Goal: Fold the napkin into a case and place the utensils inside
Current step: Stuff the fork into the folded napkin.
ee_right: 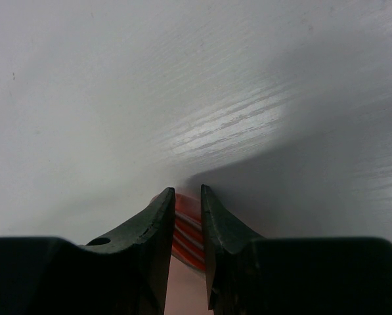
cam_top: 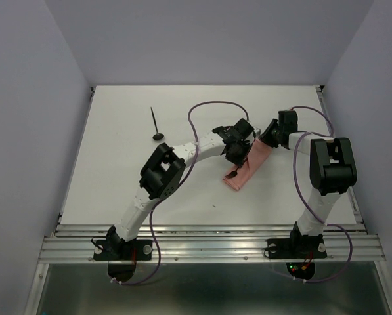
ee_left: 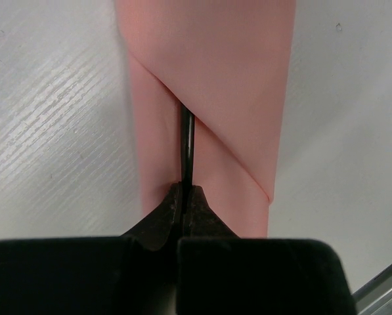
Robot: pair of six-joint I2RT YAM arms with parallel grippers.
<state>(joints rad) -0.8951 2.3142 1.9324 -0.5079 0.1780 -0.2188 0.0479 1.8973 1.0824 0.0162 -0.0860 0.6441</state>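
Left arm (cam_top: pixel 182 152) reaches right, jaws clamped on black utensil (ee_left: pixel 188 141) half inside case (ee_left: pixel 215 79); right arm (cam_top: pixel 327 167) folded inward, jaws narrow, pinching case's end

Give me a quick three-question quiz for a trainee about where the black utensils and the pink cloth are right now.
1. Multiple choice: what is the left gripper pinching? A) a white cup B) a slim black utensil handle C) nothing
2. True or false: the black round-bowled spoon lies inside the folded pale pink fabric case.
3. Fill in: the right gripper clamps one end of the pink ____.

Key: 1 B, the handle runs under the case's flap. 2 False, the spoon lies bare on the white table, far left of the case. 3 case.
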